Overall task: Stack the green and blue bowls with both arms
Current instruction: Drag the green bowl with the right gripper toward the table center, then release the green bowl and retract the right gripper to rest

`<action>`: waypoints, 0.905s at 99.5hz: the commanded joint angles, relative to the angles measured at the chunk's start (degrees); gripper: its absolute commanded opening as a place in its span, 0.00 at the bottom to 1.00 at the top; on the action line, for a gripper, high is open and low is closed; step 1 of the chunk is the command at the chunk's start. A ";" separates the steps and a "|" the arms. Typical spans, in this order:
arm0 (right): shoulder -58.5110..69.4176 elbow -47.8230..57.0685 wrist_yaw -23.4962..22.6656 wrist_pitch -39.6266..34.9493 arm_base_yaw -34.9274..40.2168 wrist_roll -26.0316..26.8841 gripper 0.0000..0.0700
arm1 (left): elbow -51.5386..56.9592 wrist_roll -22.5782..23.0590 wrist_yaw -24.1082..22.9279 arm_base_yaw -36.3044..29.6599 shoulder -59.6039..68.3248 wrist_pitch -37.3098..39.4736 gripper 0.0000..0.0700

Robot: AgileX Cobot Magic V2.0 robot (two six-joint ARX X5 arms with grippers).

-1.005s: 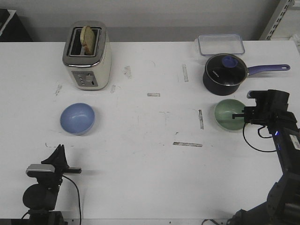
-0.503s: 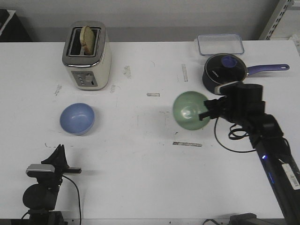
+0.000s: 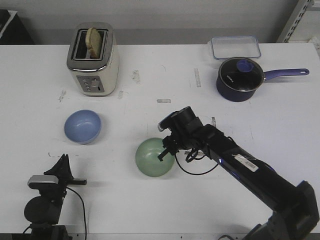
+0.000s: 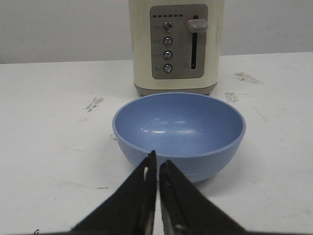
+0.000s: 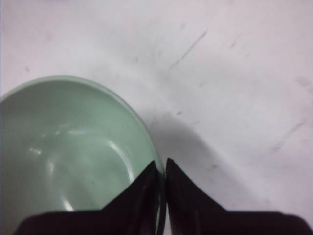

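Presently the green bowl (image 3: 155, 157) is gripped by its rim in the right pincer (image 3: 165, 148), whose fingers are pinched together over the bowl's edge in the right wrist view; the bowl is seen near the middle of the white worktop (image 3: 150, 200), its hollow bare. Whether it rests on the surface cannot be told. The blue bowl (image 3: 82, 126) sits upright on the worktop towards the left, in front of the cream toaster (image 3: 93, 58), and nothing is held in it. A slice of toast (image 3: 93, 41) is lodged in the toaster's slot. The left pincer (image 4: 157, 171) is closed on nothing, just short of the blue bowl. Further back on the right, a navy saucepan (image 3: 240, 78) is covered by a glass lid, and a clear lidded box (image 3: 235, 47) lies behind it.
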 commanded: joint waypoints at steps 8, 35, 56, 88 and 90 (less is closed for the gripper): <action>4.28 0.57 0.33 0.55 1.07 -0.55 0.00 | -1.20 -0.28 0.02 -0.09 -0.11 0.79 0.00; 4.98 0.52 1.99 0.39 1.11 -0.83 0.07 | -1.20 -0.28 0.02 -0.09 -0.11 0.81 0.00; 1.11 1.38 -0.96 0.66 1.09 -0.77 0.61 | -1.20 -0.28 0.02 -0.09 -0.11 0.81 0.00; -14.95 2.97 4.79 2.58 -3.91 -0.79 0.17 | -1.20 -0.26 0.00 -0.07 -0.11 0.81 0.00; -16.22 2.97 5.75 2.25 -4.59 -0.81 0.09 | -1.20 -0.28 0.00 -0.07 -0.11 0.81 0.00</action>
